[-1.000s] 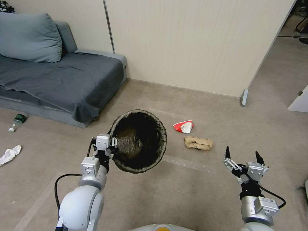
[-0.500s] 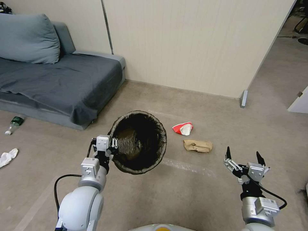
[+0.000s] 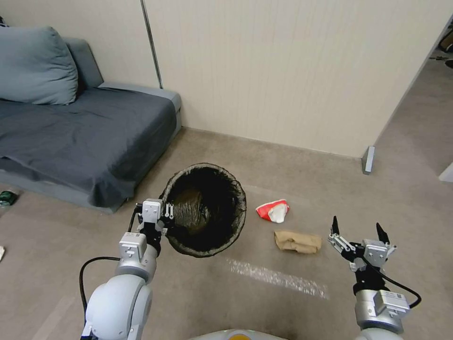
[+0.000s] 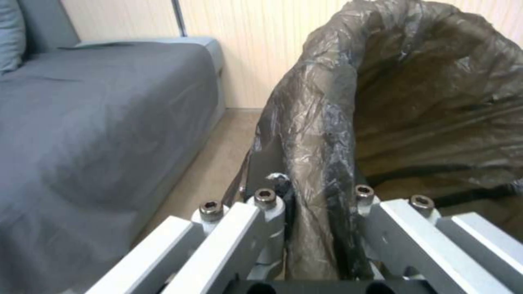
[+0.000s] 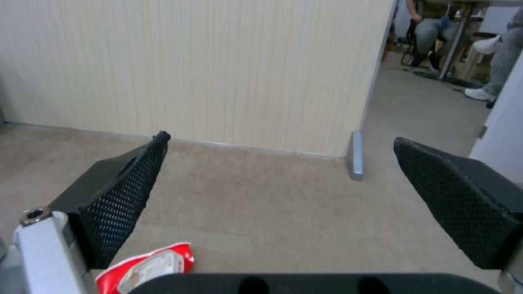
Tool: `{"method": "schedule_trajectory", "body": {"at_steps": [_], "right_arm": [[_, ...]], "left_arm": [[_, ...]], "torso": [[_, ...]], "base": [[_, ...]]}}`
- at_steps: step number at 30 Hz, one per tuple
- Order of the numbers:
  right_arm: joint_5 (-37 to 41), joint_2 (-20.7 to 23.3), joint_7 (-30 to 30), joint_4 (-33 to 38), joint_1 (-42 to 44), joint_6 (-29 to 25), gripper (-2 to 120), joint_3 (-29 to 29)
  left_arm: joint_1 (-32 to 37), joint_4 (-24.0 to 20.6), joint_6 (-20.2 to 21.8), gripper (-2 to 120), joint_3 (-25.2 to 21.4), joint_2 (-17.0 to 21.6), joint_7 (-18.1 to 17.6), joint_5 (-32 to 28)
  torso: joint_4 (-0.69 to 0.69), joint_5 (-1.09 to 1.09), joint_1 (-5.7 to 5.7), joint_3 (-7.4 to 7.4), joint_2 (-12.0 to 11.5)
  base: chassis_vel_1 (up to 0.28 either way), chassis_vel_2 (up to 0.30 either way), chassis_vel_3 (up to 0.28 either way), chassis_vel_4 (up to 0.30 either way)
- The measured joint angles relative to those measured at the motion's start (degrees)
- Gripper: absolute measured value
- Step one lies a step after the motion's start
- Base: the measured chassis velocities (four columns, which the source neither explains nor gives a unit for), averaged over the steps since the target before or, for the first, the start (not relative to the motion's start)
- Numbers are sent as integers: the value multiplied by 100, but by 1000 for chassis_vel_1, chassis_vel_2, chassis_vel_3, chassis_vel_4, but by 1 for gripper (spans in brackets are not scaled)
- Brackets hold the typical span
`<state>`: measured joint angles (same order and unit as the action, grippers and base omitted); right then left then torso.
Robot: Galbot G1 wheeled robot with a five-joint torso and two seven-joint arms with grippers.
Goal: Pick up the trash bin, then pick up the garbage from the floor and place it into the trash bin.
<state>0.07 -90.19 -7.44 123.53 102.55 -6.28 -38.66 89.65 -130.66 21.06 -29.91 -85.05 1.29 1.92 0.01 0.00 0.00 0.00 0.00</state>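
My left gripper [image 3: 169,212] is shut on the rim of the trash bin [image 3: 205,208], which hangs above the floor [image 3: 283,302], tilted with its dark bag-lined mouth toward me. In the left wrist view the bagged rim of the trash bin [image 4: 321,134] is pinched between the fingers [image 4: 261,204]. Garbage lies on the carpet right of the bin: a red-and-white wrapper [image 3: 272,210] and, nearer me, a crumpled brown paper [image 3: 297,242]. My right gripper [image 3: 357,227] is open above the floor, just right of the brown paper. At the bottom left of its wrist view the red-and-white wrapper [image 5: 146,266] shows.
A grey sofa [image 3: 80,137] with a cushion fills the left. A beige partition wall [image 3: 283,71] stands behind, ending at a metal foot [image 3: 368,159]. A green bottle [image 3: 8,197] lies at the far left edge. A pale tape strip [image 3: 278,278] crosses the carpet.
The whole view has shifted: the sofa and left litter slid leftward, the wrapper and brown paper came nearer. Both arms keep their poses, the left still holding the bin.
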Motion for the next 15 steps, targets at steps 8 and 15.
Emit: {"method": "schedule_trajectory", "body": {"at_steps": [8, 15], "right_arm": [[0, 1, -1, 0, 0, 0, 100, 0], [165, 63, 415, -216, -211, 294, 100, -217]], "left_arm": [[0, 0, 2, 5, 2, 0, 5, 0], [-15, -40, 25, 5, 0, 0, 13, -5]], "torso": [[-1, -1, 0, 0, 0], [-2, 3, 0, 0, 0]], "base": [[-189, 186, 178, -177], [-179, 177, 173, -187]]}}
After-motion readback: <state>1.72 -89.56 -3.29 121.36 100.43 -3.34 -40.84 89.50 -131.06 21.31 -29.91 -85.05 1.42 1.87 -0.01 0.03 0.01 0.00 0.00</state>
